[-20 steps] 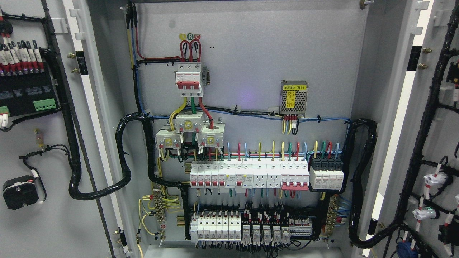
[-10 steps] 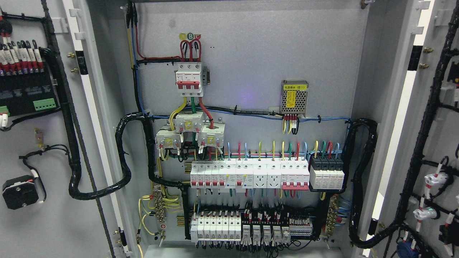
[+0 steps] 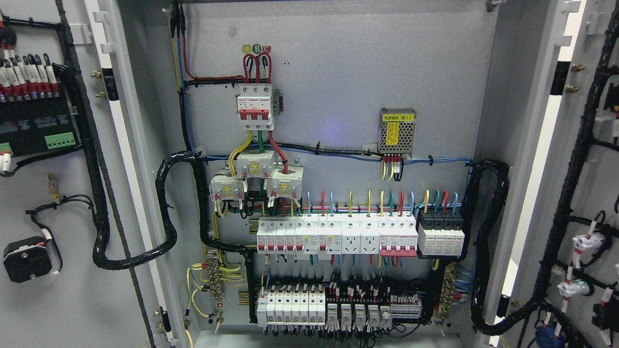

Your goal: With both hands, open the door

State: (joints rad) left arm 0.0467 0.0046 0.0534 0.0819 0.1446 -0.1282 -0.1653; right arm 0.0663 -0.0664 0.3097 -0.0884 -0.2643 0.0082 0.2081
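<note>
Both doors of the grey electrical cabinet stand swung wide. The left door (image 3: 58,290) shows its inner face at the picture's left, with black wiring and a black round part on it. The right door (image 3: 590,159) shows its inner face at the far right, with a black cable loom running down it. Between them the cabinet's back panel (image 3: 348,72) is fully in sight. Neither of my hands nor any arm shows in the head view.
On the back panel sit a red-and-white main breaker (image 3: 255,107), a metal power supply (image 3: 397,130), a row of white breakers (image 3: 333,236) and a lower terminal row (image 3: 333,309). Thick black cable looms (image 3: 164,212) loop from the panel to each door.
</note>
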